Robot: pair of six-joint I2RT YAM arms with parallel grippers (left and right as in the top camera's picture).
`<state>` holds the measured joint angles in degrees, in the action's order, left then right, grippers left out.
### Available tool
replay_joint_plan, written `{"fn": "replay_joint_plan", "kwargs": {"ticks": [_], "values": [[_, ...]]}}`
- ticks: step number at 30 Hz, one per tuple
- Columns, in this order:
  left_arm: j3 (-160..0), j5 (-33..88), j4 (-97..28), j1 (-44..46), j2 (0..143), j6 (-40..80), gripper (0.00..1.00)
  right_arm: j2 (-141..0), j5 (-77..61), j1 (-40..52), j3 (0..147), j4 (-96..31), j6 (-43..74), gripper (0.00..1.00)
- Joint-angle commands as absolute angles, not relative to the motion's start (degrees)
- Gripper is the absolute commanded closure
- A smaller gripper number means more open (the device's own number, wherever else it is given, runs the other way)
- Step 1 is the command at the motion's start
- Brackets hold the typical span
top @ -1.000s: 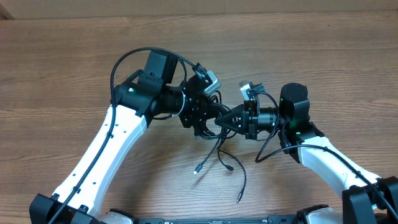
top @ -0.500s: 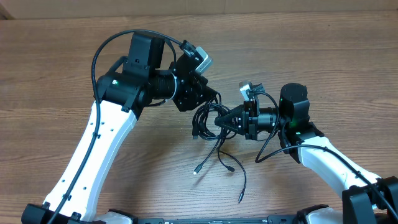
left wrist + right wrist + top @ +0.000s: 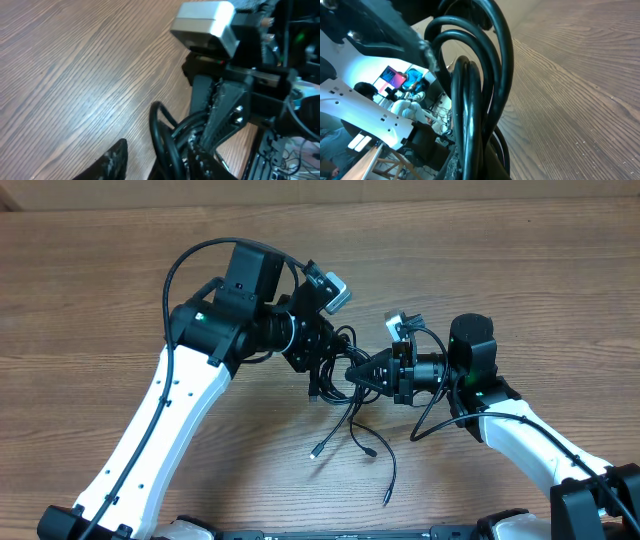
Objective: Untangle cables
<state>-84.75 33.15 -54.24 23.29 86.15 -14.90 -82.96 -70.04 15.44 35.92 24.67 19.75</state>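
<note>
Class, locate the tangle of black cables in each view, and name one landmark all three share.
Overhead: cables at centre, strands trailing toward the bottom edge.
Left wrist: bottom centre, black loops.
Right wrist: centre, running top to bottom.
Shared landmark: the wood-grain table.

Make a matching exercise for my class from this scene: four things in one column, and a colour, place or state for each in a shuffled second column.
Column A
1. right gripper
2. cable tangle
3. loose plug tips
4. table

Column B
a. brown, with wood grain
b. shut on black cords
c. silvery, lying apart from the bunch
d. black, looped in a bunch

Pairs: 1-b, 2-d, 3-c, 4-a
</note>
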Motion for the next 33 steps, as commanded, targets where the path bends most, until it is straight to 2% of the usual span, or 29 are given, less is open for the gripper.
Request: {"fn": "replay_joint_plan", "kwargs": {"ticks": [1, 12, 24, 30, 33], "values": [[-86.0, 30.0, -53.8, 24.1, 85.8, -12.3, 0.64, -83.0, -69.9, 15.7, 35.7, 25.0, 21.0, 0.96], [-86.0, 29.1, -52.3, 26.8, 88.8, -11.5, 0.67, -83.0, -70.0, 15.7, 35.7, 25.0, 21.2, 0.96], [-86.0, 5.2, -54.4, 27.2, 89.3, -5.5, 0.95, -83.0, -70.0, 15.7, 35.7, 25.0, 21.2, 0.96], [-86.0, -5.5, -53.6, 27.1, 89.3, 4.0, 0.96, -83.0, -69.9, 15.7, 35.7, 23.9, 21.2, 0.93], [-86.0, -10.5, -53.0, 26.8, 89.3, 10.4, 0.96, -83.0, -69.9, 15.7, 35.7, 21.7, 21.1, 0.83]]}}
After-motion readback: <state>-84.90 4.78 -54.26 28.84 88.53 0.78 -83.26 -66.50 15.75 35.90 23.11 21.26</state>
